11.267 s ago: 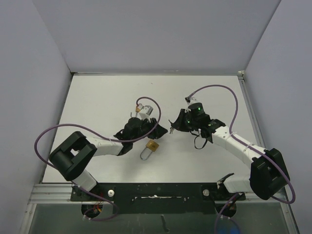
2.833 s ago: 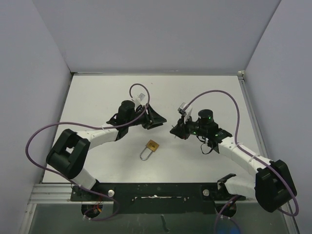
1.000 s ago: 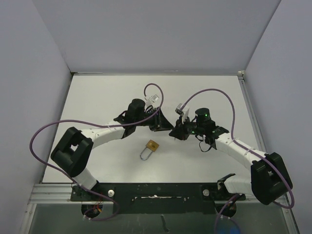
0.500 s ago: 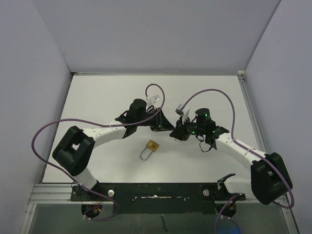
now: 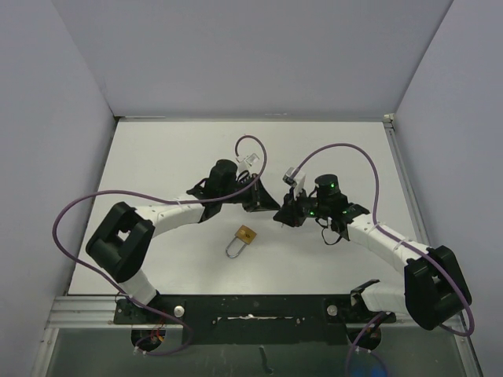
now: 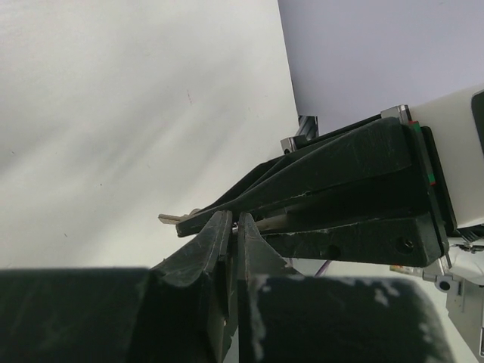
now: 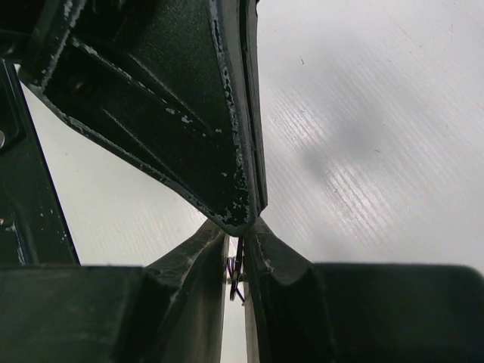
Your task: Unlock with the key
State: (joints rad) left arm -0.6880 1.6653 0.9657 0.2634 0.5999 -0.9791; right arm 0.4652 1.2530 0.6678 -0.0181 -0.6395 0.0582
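Key (image 6: 172, 218) clamped in L gripper (image 6: 231, 228), R gripper (image 7: 236, 246) opening, just past padlock (image 5: 247, 234) | blade tip: L wrist & top view.

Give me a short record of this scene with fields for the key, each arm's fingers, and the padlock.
key: pinched where the two arms meet, blade tip poking out
left fingers: shut on key
right fingers: opening around key
padlock: brass, lying on the table nearer the arm bases than the meeting point, untouched
progress: key not in padlock
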